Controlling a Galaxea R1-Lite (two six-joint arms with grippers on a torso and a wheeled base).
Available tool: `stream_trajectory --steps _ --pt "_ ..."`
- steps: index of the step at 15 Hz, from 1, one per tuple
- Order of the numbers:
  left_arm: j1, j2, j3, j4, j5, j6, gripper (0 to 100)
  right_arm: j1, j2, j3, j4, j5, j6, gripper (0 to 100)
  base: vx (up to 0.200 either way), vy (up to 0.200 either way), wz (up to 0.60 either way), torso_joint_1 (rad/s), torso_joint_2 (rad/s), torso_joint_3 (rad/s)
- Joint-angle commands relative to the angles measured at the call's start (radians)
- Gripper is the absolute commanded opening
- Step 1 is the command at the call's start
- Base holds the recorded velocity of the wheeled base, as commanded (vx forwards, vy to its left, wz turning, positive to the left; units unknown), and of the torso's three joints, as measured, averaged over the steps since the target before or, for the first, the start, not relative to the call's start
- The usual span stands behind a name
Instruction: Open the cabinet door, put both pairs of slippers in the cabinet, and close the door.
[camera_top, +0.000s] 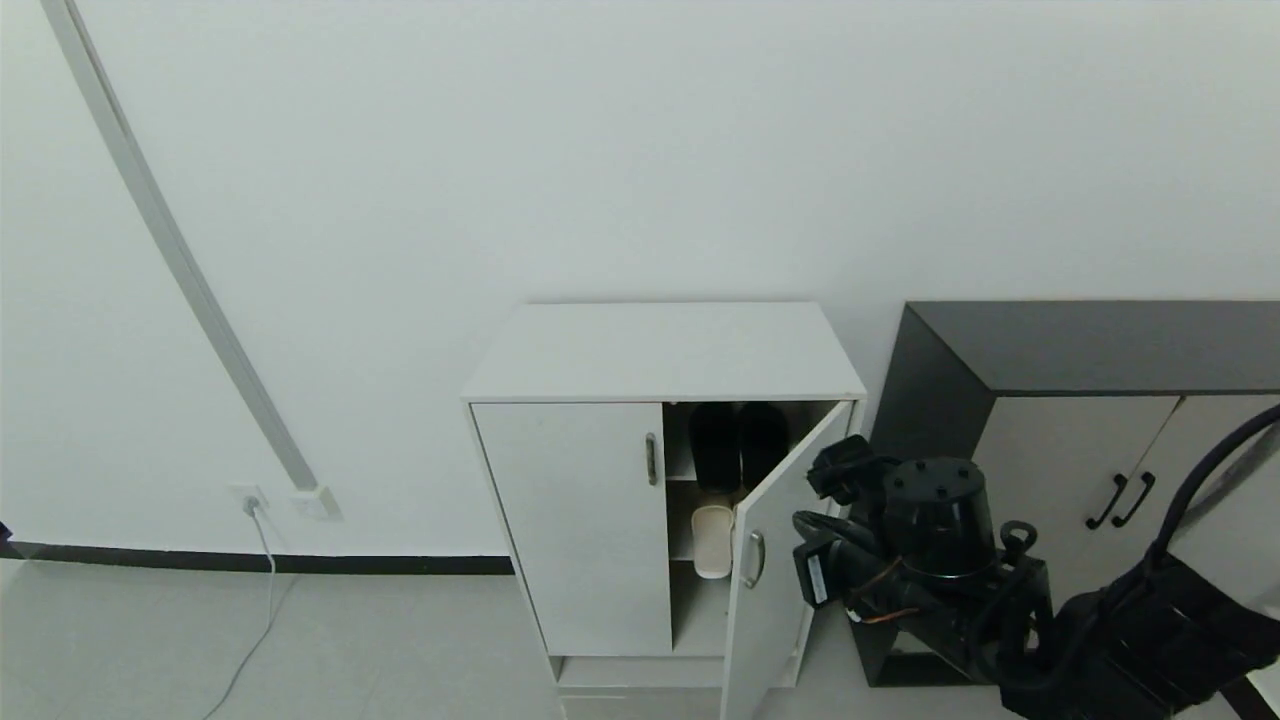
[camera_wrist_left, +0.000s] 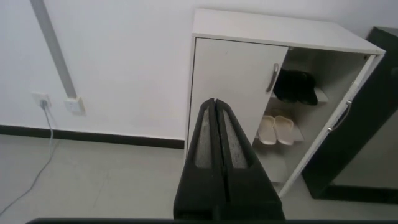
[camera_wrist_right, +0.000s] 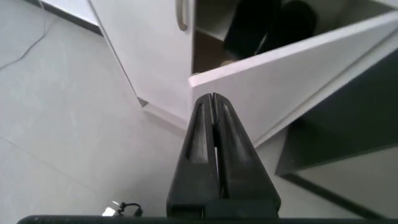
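White wooden cabinet (camera_top: 660, 350) holds black slippers (camera_top: 738, 445) shelved above cream slippers (camera_top: 712, 540); seemingly only closing remains. Right pincer (camera_wrist_right: 214, 99) and left pincer (camera_wrist_left: 215, 102) are pressed together, empty; the half-open right door (camera_top: 770, 610) wants pushing shut.

The right arm (camera_top: 940, 545) is black, with a round joint cap (camera_top: 935, 478) dotted by small screws (camera_top: 936, 492), a thick black hose (camera_top: 1205, 463) looping off it, a thin orange wire (camera_top: 885, 613) and a white label (camera_top: 815, 578) on one block. The left gripper (camera_wrist_left: 216, 102) and right gripper (camera_wrist_right: 213, 97) each have two long black tapering fingers (camera_wrist_right: 199, 134) faced with grey pads (camera_wrist_left: 204, 146)
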Motion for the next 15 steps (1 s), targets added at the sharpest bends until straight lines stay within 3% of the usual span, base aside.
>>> stream_trajectory --steps 1,5,7,15 --pt "0.000 0.002 0.000 0.000 0.000 0.000 0 0.002 -0.018 0.099 -0.040 0.003 -0.001 0 0.200 0.000 0.00 -0.002 0.00 -0.002" --pt "0.000 0.002 0.000 0.000 -0.003 0.000 0 0.002 0.005 0.233 -0.156 0.014 0.001 0 0.200 0.000 0.00 -0.002 0.00 0.005" --pt "0.000 0.000 0.000 0.000 -0.003 0.000 0 0.002 0.034 0.238 -0.181 0.015 0.004 0 0.000 0.000 0.00 0.000 0.00 0.000" --pt "0.000 0.000 0.000 0.000 -0.003 0.000 0 -0.034 0.301 0.072 -0.337 0.024 0.007 0 0.000 0.000 0.00 0.000 0.00 0.000"
